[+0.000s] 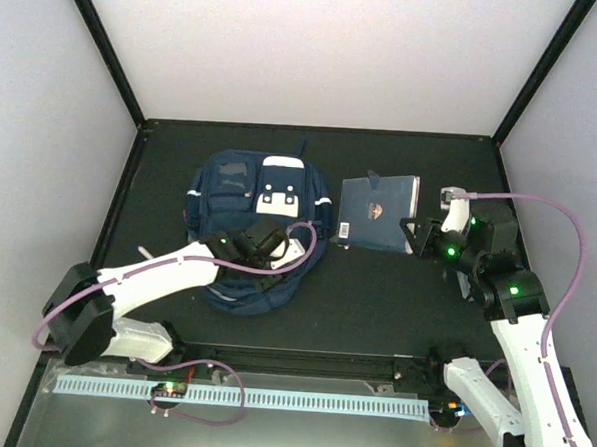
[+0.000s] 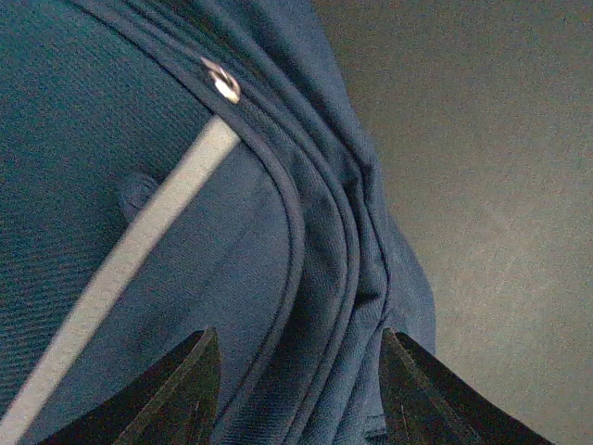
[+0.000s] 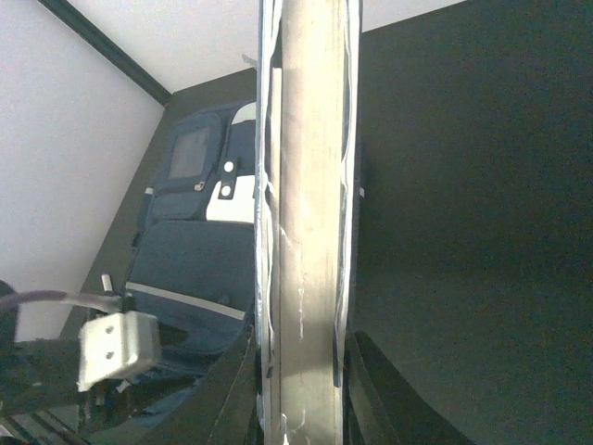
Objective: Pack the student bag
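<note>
The student bag lies flat on the black table, navy with a white buckle patch. My left gripper is low over its right side. In the left wrist view the left gripper stands open, its fingers straddling folded seams of the bag below a metal zipper pull. A dark blue book lies right of the bag. My right gripper is shut on its right edge. In the right wrist view the book runs edge-on between the fingers of the right gripper, with the bag beyond.
White walls with black corner posts enclose the table on three sides. A perforated metal rail runs along the near edge between the arm bases. The left arm's purple cable loops over the bag. Its white connector shows in the right wrist view.
</note>
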Available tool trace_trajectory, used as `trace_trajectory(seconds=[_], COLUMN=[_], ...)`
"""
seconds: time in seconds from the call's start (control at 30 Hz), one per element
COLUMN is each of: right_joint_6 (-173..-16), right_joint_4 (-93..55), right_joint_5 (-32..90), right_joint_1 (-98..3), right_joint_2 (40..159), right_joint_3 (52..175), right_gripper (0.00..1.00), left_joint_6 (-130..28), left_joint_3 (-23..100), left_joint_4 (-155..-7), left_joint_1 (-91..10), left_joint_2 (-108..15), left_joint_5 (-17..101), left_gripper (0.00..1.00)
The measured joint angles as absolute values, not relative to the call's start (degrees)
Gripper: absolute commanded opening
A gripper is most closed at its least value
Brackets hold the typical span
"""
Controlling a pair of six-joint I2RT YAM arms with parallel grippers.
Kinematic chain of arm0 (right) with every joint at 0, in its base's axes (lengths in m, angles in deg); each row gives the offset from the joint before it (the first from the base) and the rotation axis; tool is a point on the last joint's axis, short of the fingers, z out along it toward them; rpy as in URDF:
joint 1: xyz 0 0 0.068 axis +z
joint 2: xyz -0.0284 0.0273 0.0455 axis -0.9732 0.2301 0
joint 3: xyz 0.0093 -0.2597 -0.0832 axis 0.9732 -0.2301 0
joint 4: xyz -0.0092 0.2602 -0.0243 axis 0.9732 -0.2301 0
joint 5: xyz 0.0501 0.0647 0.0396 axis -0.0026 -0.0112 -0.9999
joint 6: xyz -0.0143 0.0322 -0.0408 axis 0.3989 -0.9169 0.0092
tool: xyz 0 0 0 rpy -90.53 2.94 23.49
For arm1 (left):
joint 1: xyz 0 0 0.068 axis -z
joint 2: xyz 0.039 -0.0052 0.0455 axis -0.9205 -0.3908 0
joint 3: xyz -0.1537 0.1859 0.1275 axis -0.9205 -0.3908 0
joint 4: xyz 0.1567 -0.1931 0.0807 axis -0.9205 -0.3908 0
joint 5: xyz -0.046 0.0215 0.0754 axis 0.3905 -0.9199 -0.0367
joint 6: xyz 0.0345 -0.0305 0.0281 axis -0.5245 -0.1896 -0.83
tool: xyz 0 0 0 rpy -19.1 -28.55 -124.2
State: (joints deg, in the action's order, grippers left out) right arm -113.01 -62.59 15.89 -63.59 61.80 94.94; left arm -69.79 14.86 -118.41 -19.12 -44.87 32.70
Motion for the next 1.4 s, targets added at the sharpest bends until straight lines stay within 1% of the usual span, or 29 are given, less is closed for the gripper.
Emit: trace_trajectory(seconds=[0.23,0.37,0.47,0.5,0.57,0.6,0.63,0.77,0.9,1.0,1.13,1.3,1.4], right_joint_6=[-113.0,-113.1,-113.1,-113.2,-113.3,-113.3,-113.3,-113.3,-113.3,-113.3,-113.2,-113.1,-113.1], right_joint_4=[-62.6,-62.6,-62.6,-62.6,-62.6,-62.6,-62.6,-62.5,-62.1,-62.1,-62.5,-63.4,-64.1], right_joint_5=[15.9,15.8,15.7,15.7,15.6,15.6,15.6,15.4,15.2,15.2,15.2,15.3,15.1], right_joint_1=[-63.6,-63.6,-63.6,-63.6,-63.6,-63.6,-63.6,-63.6,-63.6,-63.6,-63.6,-63.6,-63.6], right_joint_2=[61.8,61.8,61.8,61.8,61.8,61.8,61.8,61.8,61.8,61.8,61.8,61.2,60.8], right_joint_3=[94.9,94.6,94.3,94.2,94.2,94.2,94.2,94.1,93.2,92.4,92.4,92.4,92.4], right_gripper=[0.02,0.02,0.02,0.03,0.03,0.03,0.03,0.03,0.03,0.03,0.03,0.03,0.03], left_joint_6=[-73.6,-74.7,-74.8,-74.7,-74.7,-74.7,-74.7,-75.4,-76.5,-77.3,-78.2,-79.0,-79.2], left_joint_3=[15.9,16.6,16.7,16.8,17.4,17.7,18.0,18.6,18.7,19.2,20.3,20.4,20.4], left_joint_4=[-122.1,-122.4,-122.1,-122.1,-122.6,-122.9,-123.3,-124.9,-127.3,-128.4,-129.8,-130.5,-130.6], left_joint_1=[-18.9,-18.9,-18.8,-18.7,-18.4,-18.3,-18.1,-17.8,-17.7,-17.7,-17.6,-17.1,-17.0], left_joint_2=[-50.7,-53.2,-55.5,-56.0,-56.6,-56.7,-56.7,-54.9,-49.7,-48.5,-51.6,-56.7,-57.8], left_joint_5=[33.0,32.0,30.3,30.0,29.2,28.9,28.7,29.5,31.6,32.1,32.1,30.6,30.5], left_gripper=[0.46,0.39,0.39,0.37,0.29,0.26,0.26,0.33,0.33,0.32,0.33,0.41,0.40])
